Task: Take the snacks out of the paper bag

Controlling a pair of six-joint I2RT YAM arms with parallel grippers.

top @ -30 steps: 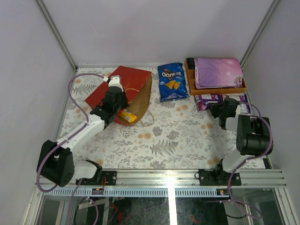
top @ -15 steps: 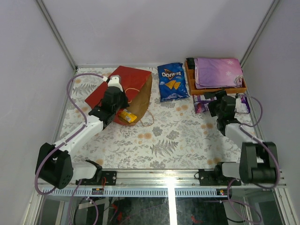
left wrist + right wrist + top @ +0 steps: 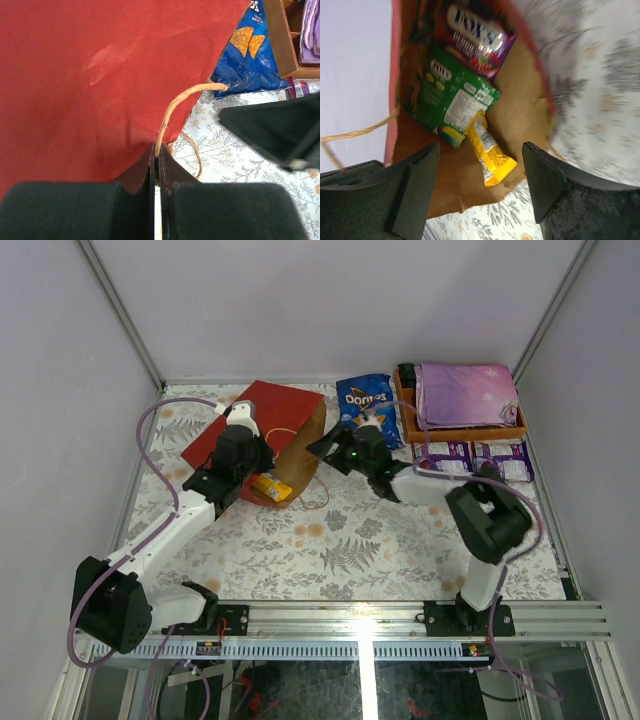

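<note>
Pale lilac-white walls [image 3: 330, 300] close me in on three sides, joined by slim metal corner posts [image 3: 122, 312]. Light soft and even. Table [image 3: 350, 540] under a cream fern-and-flower cover. Aluminium rail [image 3: 350, 618] along the near edge. Orange wooden tray [image 3: 404, 405] far right, holding a folded purple star-print cloth [image 3: 465, 392].

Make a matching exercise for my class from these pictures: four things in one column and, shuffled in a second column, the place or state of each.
Column one
1. Doritos bag
2. yellow packet
3. star-print cloth
4. left gripper

Column two
a. shut on the edge of the paper bag
b. lying in the wooden tray
c. inside the paper bag
d. on the table, between the paper bag and the wooden tray

Pairs: 1-d, 2-c, 3-b, 4-a
</note>
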